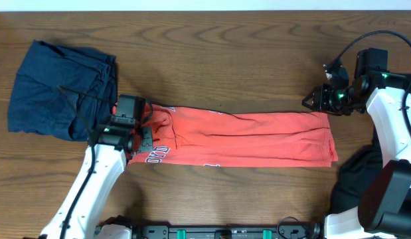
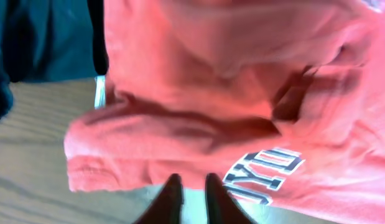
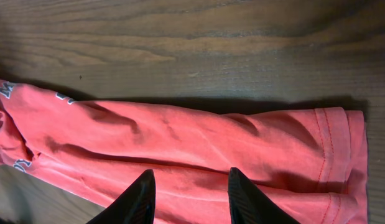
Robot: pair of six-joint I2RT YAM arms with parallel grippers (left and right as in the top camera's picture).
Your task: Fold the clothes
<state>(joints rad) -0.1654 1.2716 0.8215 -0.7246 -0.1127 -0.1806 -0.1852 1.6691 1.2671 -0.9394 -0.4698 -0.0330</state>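
White shells with black joints on the left arm [image 1: 92, 182] and right arm [image 1: 391, 119], looping black cable [image 1: 354, 41], tiny green lights, right hand [image 3: 191, 173] has dark pointy fingers

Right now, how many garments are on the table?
2. Navy garment bunched at far left; red shirt stretched across the middle. Dark mass at the right edge might be a third, cannot tell.

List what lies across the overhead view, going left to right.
Navy clothes → left gripper → red shirt → right gripper.
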